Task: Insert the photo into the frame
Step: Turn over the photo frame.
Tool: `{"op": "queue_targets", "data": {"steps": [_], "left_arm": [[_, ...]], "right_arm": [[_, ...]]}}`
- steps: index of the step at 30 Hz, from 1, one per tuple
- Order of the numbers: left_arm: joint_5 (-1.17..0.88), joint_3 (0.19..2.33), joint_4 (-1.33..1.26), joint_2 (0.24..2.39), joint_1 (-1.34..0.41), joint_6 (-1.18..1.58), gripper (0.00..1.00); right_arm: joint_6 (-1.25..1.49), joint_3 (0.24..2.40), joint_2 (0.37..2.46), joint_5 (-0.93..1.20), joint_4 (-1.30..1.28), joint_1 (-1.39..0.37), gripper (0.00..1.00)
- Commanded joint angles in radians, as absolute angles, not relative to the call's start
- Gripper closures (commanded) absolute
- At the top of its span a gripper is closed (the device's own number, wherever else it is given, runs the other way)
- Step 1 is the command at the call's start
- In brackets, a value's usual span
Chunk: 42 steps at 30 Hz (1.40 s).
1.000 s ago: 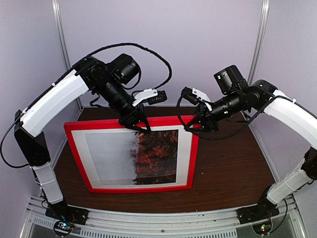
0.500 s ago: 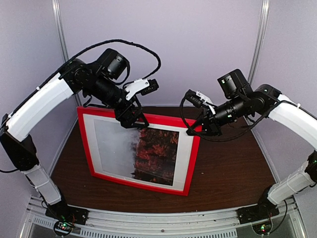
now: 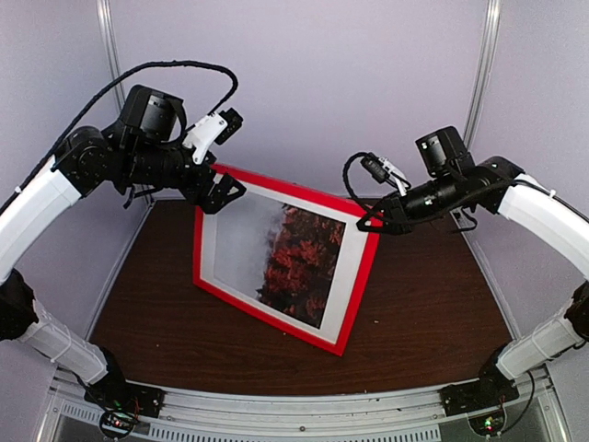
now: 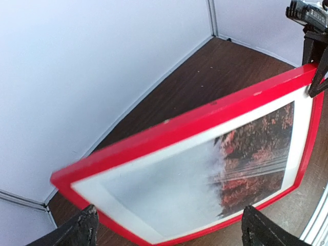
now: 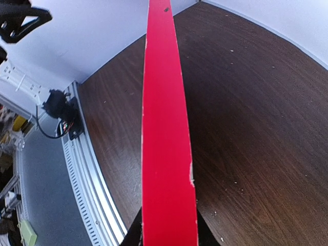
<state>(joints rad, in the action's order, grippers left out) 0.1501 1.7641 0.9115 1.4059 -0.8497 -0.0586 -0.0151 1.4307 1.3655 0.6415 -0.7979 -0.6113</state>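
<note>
From above, the large thin-railed bright red picture frame (image 3: 360,287) stands tilted on one low corner at about 5 o'clock on the dark brown wooden table (image 3: 433,313); its long axis runs roughly 10 to 4 o'clock. The misty-sky, red-foliage paper photo (image 3: 294,262) sits inside it, sky end toward 9 o'clock. The right gripper (image 3: 373,222) pinches the corner at 2 o'clock; the left gripper (image 3: 224,189) hovers beside the 10 o'clock corner.

Left wrist: its fingers (image 4: 84,229) are spread wide, with the frame clear of them.

Right wrist: jaws pressed on the red rail; I'd judge they alone hold it up.
</note>
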Motion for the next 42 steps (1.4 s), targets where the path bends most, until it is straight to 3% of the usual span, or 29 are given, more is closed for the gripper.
{"op": "queue_targets", "data": {"steps": [1, 12, 28, 42], "left_arm": [[0.269, 1.684, 0.809, 1.381, -0.842, -0.003, 0.02], [0.307, 1.493, 0.729, 1.349, -0.842, 0.123, 0.02], [0.21, 1.331, 0.671, 1.413, -0.818, 0.334, 0.02], [0.078, 1.238, 0.554, 1.535, -0.798, 0.432, 0.02]], "right_arm": [[0.156, 1.429, 1.385, 0.426, -0.72, -0.545, 1.0], [0.413, 1.285, 1.335, 0.326, -0.576, -0.436, 1.0], [0.725, 0.989, 1.238, 0.289, -0.37, -0.429, 1.0], [0.871, 0.76, 1.234, 0.274, -0.233, -0.531, 0.84]]}}
